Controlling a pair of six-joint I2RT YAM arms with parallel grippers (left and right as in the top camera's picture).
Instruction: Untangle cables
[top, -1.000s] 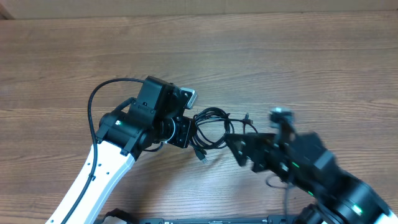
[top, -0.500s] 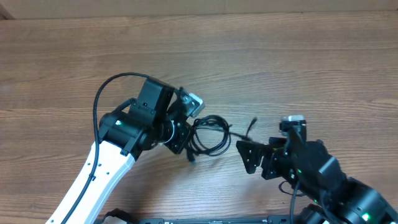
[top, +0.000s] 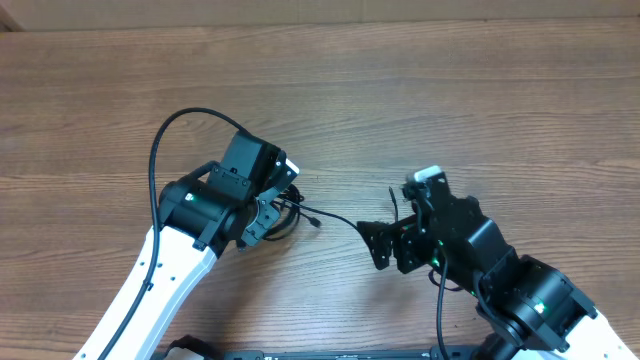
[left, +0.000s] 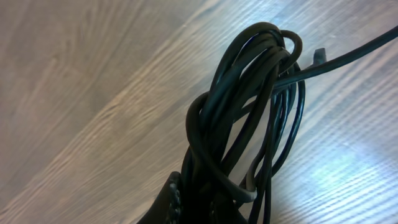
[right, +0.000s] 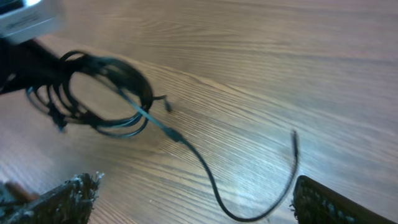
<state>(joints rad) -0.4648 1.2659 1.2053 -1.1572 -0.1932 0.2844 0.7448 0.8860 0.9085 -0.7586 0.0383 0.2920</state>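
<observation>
The cables (top: 288, 208) are thin black cords, bunched in a coil under my left gripper (top: 272, 212). In the left wrist view the coil (left: 249, 93) rises from the left gripper (left: 199, 208), which is shut on the bundle. One loose strand (top: 335, 218) trails right across the table to my right gripper (top: 386, 245). In the right wrist view that strand (right: 205, 168) curves on the wood between the spread fingers (right: 336, 202), touching neither, and its plug end (right: 294, 134) points up. The right gripper (right: 199, 208) is open, and the coil (right: 109, 93) lies far left.
The brown wooden table (top: 450, 100) reaches its back edge near the top of the overhead view. The left arm's thicker black wiring (top: 160, 150) arcs over the wood left of the coil. The arms' dark base (top: 330, 354) sits along the bottom edge.
My right gripper has opened wide. My left gripper has turned and drawn the bundle left, leaving one strand stretched out toward the right gripper.
</observation>
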